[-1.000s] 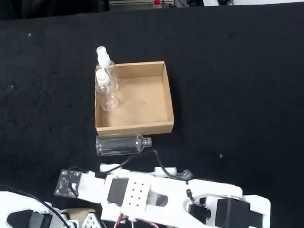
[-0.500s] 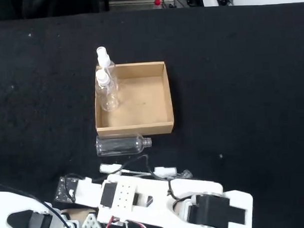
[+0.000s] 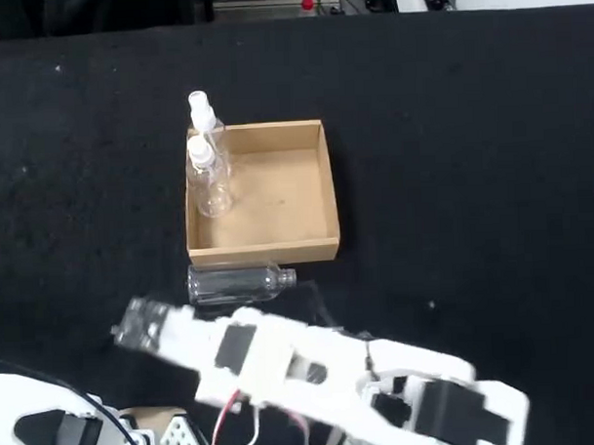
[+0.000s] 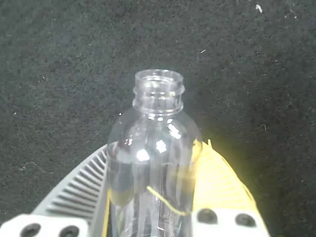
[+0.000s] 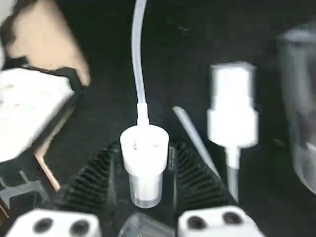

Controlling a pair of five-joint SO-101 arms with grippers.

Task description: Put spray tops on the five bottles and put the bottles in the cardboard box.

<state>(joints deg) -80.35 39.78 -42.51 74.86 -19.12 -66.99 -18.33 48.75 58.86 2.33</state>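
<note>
Two capped bottles [image 3: 210,177] upright at upper-left corner of cardboard box [image 3: 264,250], frame centre. One uncapped bottle [image 3: 236,283] lying just below box front wall. left gripper [image 4: 153,190] clamped on open-necked bottle [image 4: 154,148]. right gripper [image 5: 145,185] pinching spray top [image 5: 144,155], dip tube pointing outward; second spray top [image 5: 232,116] beside it.

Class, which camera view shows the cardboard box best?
The high view: it takes in the whole cardboard box from above, walls and floor. The right wrist view catches none of the box. The left wrist view faces an uncapped bottle.
</note>
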